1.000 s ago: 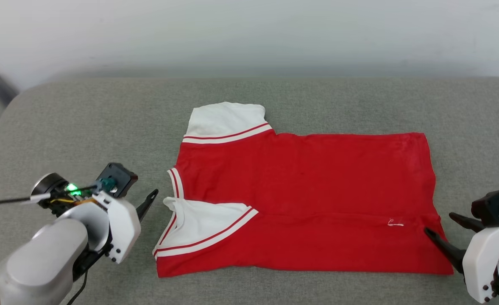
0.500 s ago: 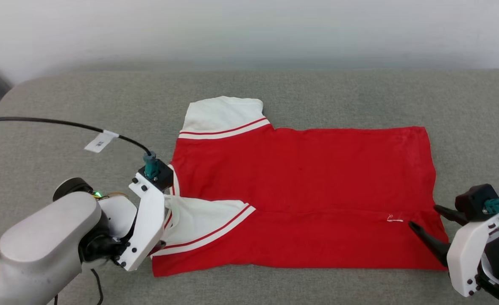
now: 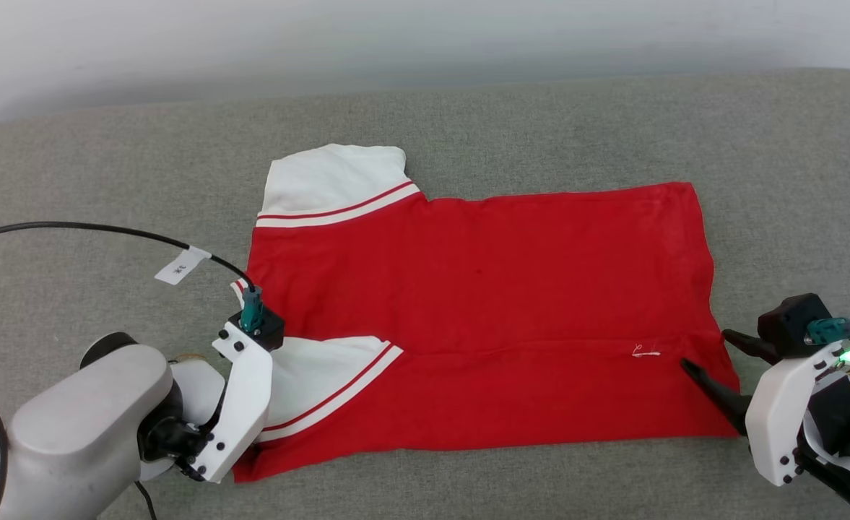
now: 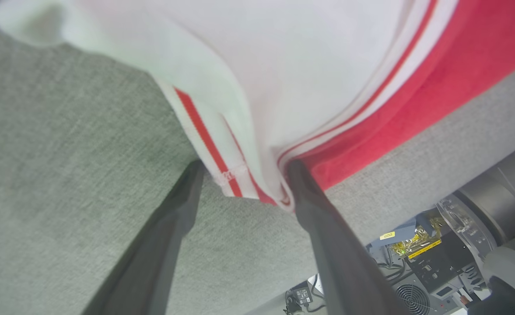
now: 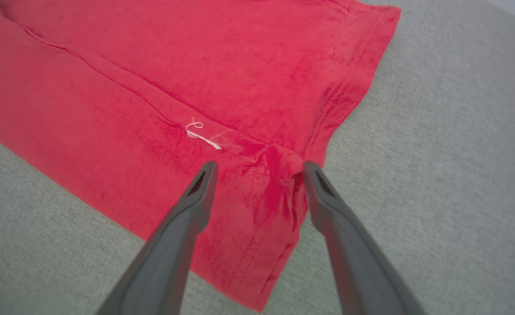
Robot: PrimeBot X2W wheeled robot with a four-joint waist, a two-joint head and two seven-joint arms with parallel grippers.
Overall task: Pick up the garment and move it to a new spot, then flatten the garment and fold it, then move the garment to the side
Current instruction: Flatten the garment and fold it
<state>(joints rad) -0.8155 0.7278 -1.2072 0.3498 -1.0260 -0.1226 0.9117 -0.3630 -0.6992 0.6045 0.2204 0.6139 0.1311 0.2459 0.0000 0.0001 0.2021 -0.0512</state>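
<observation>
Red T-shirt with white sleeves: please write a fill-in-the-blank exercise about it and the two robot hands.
1. The red jersey T-shirt with white short sleeves lies on a ____ fabric surface.
2. The left hand straddles the edge of a ____ sleeve.
3. The right hand, at the shirt's hem corner, is not shut but ____.
Missing words: grey; white; open.

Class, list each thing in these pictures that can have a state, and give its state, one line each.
garment: lying on the grey cushion, near side folded in.
left end effector: open, fingers astride the near sleeve corner.
right end effector: open, fingers astride the hem corner.
</observation>
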